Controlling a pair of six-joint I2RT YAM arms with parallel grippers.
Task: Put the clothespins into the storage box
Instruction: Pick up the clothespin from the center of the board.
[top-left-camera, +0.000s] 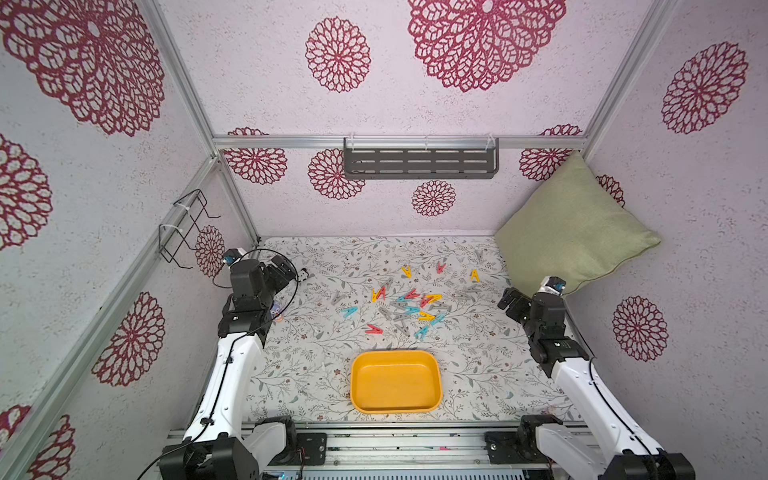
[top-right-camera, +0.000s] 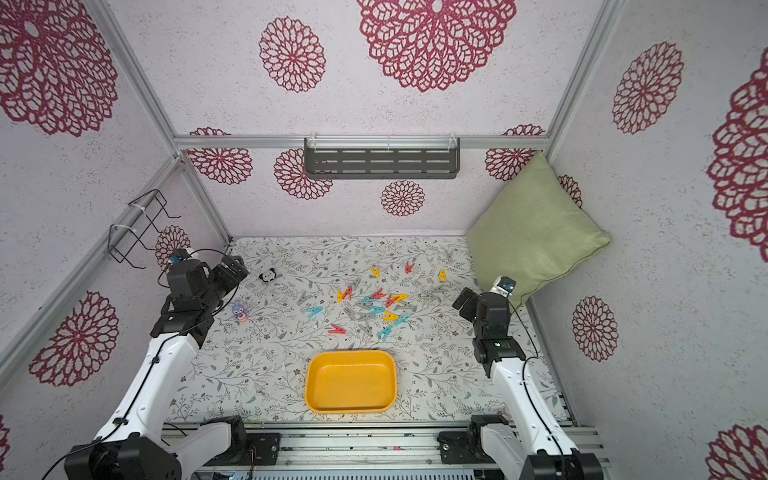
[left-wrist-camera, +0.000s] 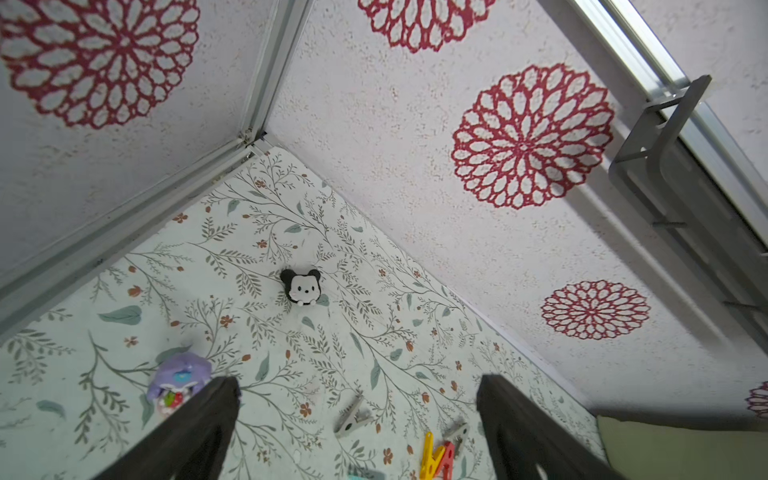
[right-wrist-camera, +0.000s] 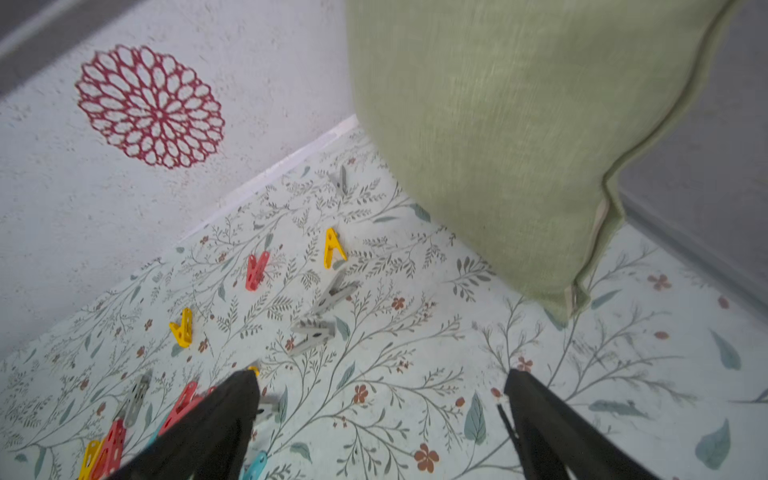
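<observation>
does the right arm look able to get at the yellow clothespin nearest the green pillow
Probably yes: the yellow clothespin lies in the open, clear of the green pillow, and the open, empty right gripper is near it with nothing between.

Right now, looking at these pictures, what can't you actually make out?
- Count of clothespins: in both top views the middle heap overlaps and grey ones fade into the floral cloth.
- Purple toy: in a top view the left arm hides most of it.
- Anything behind the green pillow: it covers that corner.
- Clothespins at the right wrist view's edge: cut off, partly behind a finger of the right gripper.
- Yellow box: outside both wrist views.
</observation>
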